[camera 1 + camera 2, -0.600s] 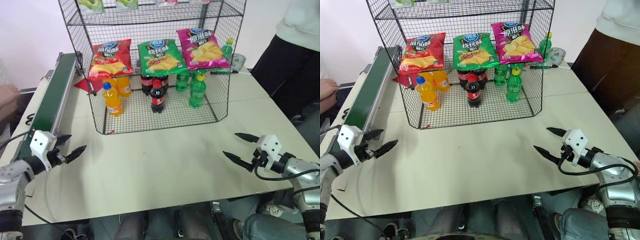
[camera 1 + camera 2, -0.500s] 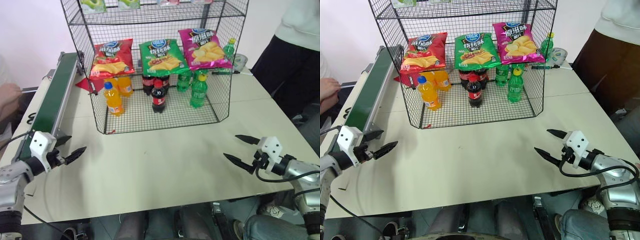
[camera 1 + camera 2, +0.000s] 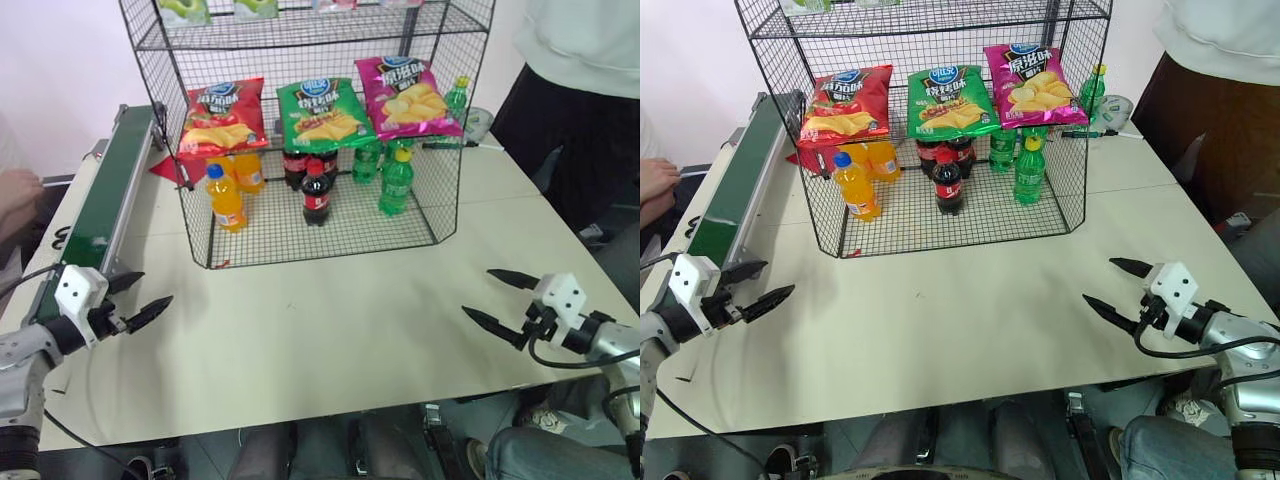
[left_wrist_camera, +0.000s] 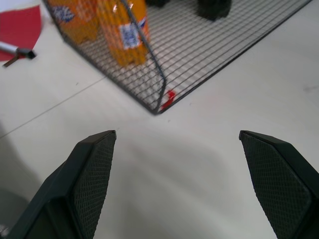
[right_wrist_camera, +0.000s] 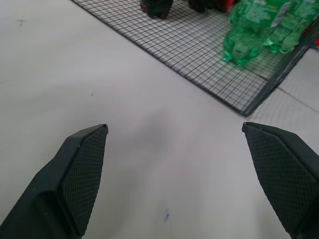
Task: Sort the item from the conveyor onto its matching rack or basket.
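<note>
The red chip bag [image 3: 222, 118] lies on the left of the black wire rack's [image 3: 447, 150] middle shelf. It sits beside a green bag [image 3: 322, 112] and a pink bag [image 3: 410, 97]. The dark green conveyor [image 3: 105, 200] runs along the table's left side. My left gripper [image 3: 157, 286] hovers open over the table by the conveyor's near end, holding nothing. On the near right, my right gripper [image 3: 476, 292] is also open with nothing between its fingers. In the wrist views, the left gripper [image 4: 177, 133] and the right gripper [image 5: 174, 126] have their jaws standing wide apart.
Orange bottles [image 3: 225, 198], cola bottles [image 3: 315, 195] and green bottles [image 3: 395, 183] stand on the rack's floor. A red sheet [image 3: 165, 168] lies behind the rack's left corner. A person [image 3: 580, 100] stands at the table's right; a hand [image 3: 15, 195] rests at the far left.
The person on the right has stepped closer to the table. My right gripper has drifted slightly to the right. The left gripper has kept still.
</note>
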Tool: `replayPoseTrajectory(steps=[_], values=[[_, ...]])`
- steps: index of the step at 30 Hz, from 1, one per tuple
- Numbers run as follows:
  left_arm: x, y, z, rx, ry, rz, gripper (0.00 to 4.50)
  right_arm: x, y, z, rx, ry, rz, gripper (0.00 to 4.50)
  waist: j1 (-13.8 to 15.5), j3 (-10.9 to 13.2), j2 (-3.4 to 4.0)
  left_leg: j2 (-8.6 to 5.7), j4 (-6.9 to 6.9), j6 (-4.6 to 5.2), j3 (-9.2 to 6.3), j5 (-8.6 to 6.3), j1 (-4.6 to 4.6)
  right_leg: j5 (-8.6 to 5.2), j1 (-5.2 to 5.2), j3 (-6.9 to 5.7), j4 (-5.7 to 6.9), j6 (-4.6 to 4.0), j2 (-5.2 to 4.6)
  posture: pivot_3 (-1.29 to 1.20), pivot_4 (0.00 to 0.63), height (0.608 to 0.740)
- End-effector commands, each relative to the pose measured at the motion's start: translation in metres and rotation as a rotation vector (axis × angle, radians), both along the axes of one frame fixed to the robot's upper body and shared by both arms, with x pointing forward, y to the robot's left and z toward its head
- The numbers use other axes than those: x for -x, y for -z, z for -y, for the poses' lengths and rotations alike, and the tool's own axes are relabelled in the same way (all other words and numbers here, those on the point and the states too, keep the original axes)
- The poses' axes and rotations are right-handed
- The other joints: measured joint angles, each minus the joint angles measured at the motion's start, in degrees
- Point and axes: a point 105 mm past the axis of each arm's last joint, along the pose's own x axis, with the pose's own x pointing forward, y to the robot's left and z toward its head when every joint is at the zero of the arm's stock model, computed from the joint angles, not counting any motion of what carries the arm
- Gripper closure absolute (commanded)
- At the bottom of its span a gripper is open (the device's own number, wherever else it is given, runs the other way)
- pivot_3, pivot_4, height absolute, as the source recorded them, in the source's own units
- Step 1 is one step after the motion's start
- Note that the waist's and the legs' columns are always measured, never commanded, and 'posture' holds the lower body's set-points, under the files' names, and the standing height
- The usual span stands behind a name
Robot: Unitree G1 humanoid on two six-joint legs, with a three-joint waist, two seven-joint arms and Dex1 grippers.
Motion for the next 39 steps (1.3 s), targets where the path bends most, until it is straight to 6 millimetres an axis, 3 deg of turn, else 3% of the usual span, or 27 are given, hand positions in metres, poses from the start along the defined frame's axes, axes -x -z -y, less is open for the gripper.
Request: replayPoseTrajectory(steps=[1,39], values=[[0.001,-0.024,-0.013,0.014,-0.016,0.067,0.36,-0.001,-0.015,0.005,0.005,0.008,0.049,0.0,0.0,0.0,0.0,0.0,0.0,0.0,0.0,0.0,0.0,0.0,0.0,0.0,0.0,0.0,0.0,0.0,0.15,0.74],[0.004,-0.019,-0.002,-0.007,0.015,0.093,0.36,-0.01,-0.014,-0.006,-0.002,-0.014,0.064,0.0,0.0,0.0,0.03,0.0,0.0,0.0,0.0,0.0,0.0,0.0,-0.01,0.01,0.0,-0.01,0.0,0.0,0.15,0.74]])
